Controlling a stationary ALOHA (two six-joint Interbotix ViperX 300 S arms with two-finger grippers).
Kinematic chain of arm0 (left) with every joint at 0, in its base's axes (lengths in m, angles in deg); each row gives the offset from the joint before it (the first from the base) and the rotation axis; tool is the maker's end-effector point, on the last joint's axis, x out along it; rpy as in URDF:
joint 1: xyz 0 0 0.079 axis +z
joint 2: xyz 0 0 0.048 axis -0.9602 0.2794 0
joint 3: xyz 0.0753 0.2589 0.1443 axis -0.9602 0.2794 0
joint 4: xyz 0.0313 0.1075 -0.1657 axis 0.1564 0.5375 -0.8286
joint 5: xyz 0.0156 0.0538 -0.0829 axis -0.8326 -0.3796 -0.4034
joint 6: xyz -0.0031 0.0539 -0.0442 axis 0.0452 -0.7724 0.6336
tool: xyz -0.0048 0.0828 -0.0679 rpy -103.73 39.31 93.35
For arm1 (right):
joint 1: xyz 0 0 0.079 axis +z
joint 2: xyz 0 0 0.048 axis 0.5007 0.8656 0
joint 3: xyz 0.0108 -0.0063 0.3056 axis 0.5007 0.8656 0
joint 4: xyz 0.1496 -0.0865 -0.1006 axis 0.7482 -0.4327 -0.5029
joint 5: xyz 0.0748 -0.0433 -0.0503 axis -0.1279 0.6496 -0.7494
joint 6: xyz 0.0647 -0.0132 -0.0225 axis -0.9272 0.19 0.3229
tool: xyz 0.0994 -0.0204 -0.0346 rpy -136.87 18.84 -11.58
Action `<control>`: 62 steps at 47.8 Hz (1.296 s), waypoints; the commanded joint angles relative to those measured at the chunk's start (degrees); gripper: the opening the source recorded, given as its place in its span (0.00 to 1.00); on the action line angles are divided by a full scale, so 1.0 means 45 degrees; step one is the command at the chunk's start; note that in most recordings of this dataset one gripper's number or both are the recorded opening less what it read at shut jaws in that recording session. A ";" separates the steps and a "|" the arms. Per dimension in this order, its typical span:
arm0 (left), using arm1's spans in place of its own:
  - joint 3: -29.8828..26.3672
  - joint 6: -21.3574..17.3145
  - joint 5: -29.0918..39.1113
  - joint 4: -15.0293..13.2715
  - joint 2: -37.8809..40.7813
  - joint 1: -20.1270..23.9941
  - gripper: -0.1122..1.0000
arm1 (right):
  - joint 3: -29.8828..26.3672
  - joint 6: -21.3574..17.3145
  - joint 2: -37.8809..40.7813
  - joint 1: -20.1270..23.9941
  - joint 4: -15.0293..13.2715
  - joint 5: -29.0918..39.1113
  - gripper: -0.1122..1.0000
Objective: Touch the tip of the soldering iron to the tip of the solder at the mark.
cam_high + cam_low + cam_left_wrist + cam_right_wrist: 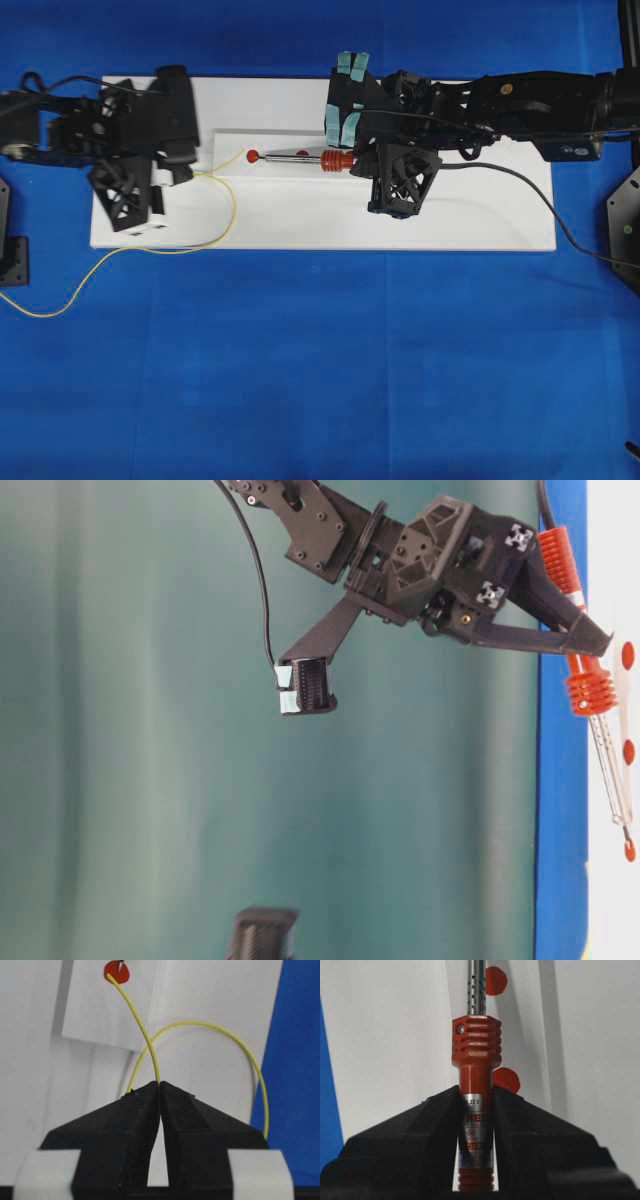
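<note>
My left gripper (159,1083) is shut on the solder (136,1016), a thin yellow wire. The wire rises from the fingertips, and its free end reaches the left edge of a red mark (116,972). The soldering iron's dark tip (120,965) points down onto that same mark, a short way from the wire's end. I cannot tell whether the two touch. My right gripper (476,1092) is shut on the soldering iron's (476,1040) red handle below the ribbed collar. From overhead, the iron (310,156) lies level, with its tip at the mark (252,155).
A white board (450,220) carries a raised white plate (285,138) with more red dots (495,981). The solder's slack loops over the board (232,205) and trails onto the blue cloth (320,360). The iron's grey cord (530,190) runs off to the right.
</note>
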 commanded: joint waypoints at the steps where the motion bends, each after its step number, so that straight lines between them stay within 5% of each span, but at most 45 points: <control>1: 0.0137 0.0000 0.0039 0.0020 -0.0781 0.0000 0.12 | -0.0352 0.0020 -0.0156 -0.0020 -0.0039 -0.0098 0.16; 29: 0.0781 0.0020 0.0195 0.0020 -0.1875 0.0000 0.12 | -0.0254 0.0020 -0.0586 -0.0020 -0.0078 -0.0117 0.16; 62: 0.0801 0.0039 0.0195 0.0020 -0.1875 0.0000 0.12 | 0.1777 -0.0117 -0.3203 -0.0254 -0.0410 -0.0488 0.16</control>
